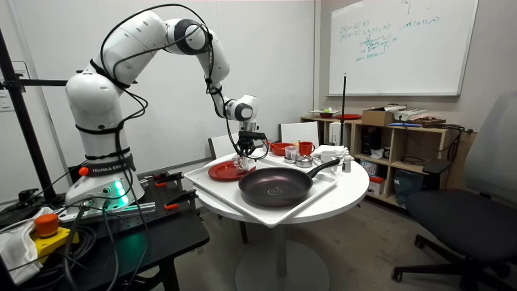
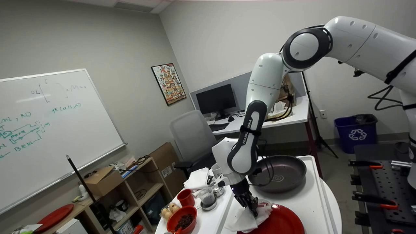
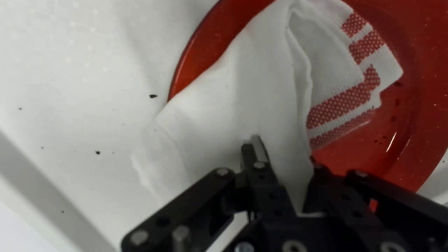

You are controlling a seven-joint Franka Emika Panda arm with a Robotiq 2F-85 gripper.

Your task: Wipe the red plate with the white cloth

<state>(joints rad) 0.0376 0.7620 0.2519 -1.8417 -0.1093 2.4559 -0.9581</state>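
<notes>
The red plate [image 1: 226, 171] lies flat in the white tray [image 1: 226, 190], which rests on the round white surface [image 1: 350, 190]. The pincer [image 3: 284, 152] points down over the edge of the plate, its fingers [image 3: 260, 171] drawn in on a bunched fold of the white cloth [image 3: 224, 105], with fabric filling the space between them. The cloth's red-patterned end is spread across the inside of the plate, and its plain part reaches out past the plate's rim; the wrist view is soft there, but that outer part seems to rest on the tray. Dark specks [image 3: 98, 152] are scattered on the tray beside the plate, and a few dark spots [image 3: 397, 102] show on the plate itself. The dark frying pan [image 1: 276, 188] sits in the same tray, just beside the plate, with its handle pointing away from it. Farther from the plate than the pan, on the surface, stand a red mug [image 1: 306, 148], a clear cup [image 1: 291, 153] and a red bowl [image 2: 179, 211] holding small dark pieces.
</notes>
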